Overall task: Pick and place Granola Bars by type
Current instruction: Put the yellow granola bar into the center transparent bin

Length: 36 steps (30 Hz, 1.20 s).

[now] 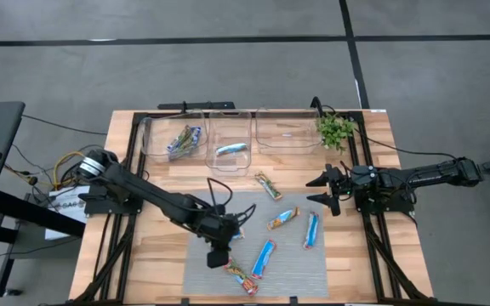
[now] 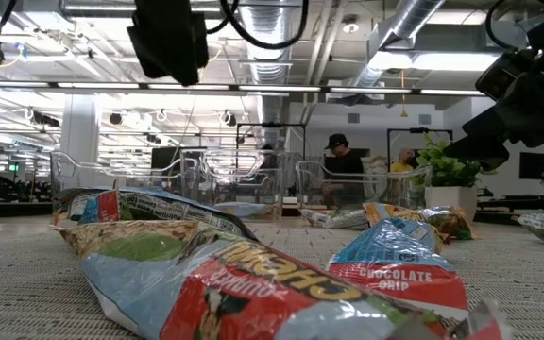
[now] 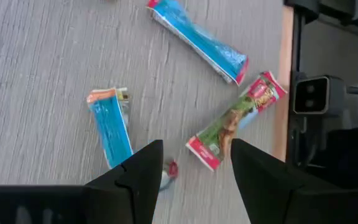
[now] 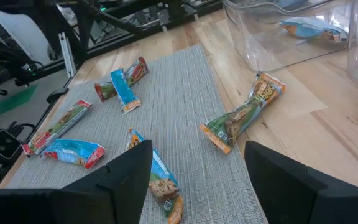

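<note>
Granola bars lie flat on the grey mat [image 1: 287, 255]: a red-green bar [image 1: 241, 277] [image 3: 235, 121], a blue bar [image 1: 264, 259] [image 3: 197, 37], another blue bar [image 1: 311, 229] and an orange-blue bar [image 1: 283, 218] [image 4: 157, 174]. A green-orange bar [image 1: 268, 185] [image 4: 241, 115] rests on the bare wood. A blue bar with an orange end [image 3: 110, 127] overlaps a red-ended one. My left gripper [image 1: 219, 255] [image 3: 194, 162] hovers open above the mat, over the gap between this blue bar and the red-green one. My right gripper [image 1: 323, 191] [image 4: 197, 168] waits open at the mat's right edge.
Three clear bins stand along the far edge: the left one [image 1: 153, 144] holds bars, the middle one [image 1: 215, 127] holds a blue bar [image 1: 230, 150] [image 4: 309, 28], and the right one [image 1: 287, 119] stands beside a small green plant [image 1: 337, 129]. A person [image 2: 336, 156] shows beyond the table.
</note>
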{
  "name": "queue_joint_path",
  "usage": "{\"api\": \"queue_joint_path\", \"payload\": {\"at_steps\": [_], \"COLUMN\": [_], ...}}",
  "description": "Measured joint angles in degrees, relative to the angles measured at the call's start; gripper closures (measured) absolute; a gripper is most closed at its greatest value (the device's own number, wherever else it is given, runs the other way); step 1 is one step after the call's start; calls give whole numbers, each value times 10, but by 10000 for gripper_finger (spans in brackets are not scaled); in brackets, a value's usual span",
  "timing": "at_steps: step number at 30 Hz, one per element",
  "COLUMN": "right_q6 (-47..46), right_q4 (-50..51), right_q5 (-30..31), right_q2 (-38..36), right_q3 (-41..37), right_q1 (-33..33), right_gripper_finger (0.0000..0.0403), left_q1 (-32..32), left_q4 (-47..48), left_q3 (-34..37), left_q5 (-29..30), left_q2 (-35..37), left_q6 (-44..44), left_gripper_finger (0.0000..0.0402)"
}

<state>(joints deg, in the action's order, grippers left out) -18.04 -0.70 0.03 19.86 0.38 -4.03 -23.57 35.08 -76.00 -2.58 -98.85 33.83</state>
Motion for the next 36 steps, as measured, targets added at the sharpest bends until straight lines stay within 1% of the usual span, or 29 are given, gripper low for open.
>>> {"api": "queue_joint_path", "payload": {"at_steps": [4,9,13,17,22,27,30,36], "right_q6": [0,0,0,0,0,0,0,0], "right_q4": [1,1,0,1,1,1,0,0], "right_q5": [0,0,0,0,0,0,0,0], "right_q2": [0,0,0,0,0,0,0,0], "right_q3": [0,0,0,0,0,0,0,0], "right_q1": [0,0,0,0,0,0,0,0], "right_gripper_finger": [154,154,154,154,154,154,154,154], "left_q1": [0,0,2,2,2,6,7,4], "left_q4": [30,75,76,74,76,80,77,50], "left_q3": [-1,-1,0,0,0,0,1,24], "left_q5": [12,45,44,38,39,75,73,41], "left_q2": [-16,-41,-66,-89,-101,-101,-101,-101], "left_q6": [2,-5,-28,-31,-40,-62,-67,-67], "left_gripper_finger": [219,219,219,219,219,219,219,219]}}
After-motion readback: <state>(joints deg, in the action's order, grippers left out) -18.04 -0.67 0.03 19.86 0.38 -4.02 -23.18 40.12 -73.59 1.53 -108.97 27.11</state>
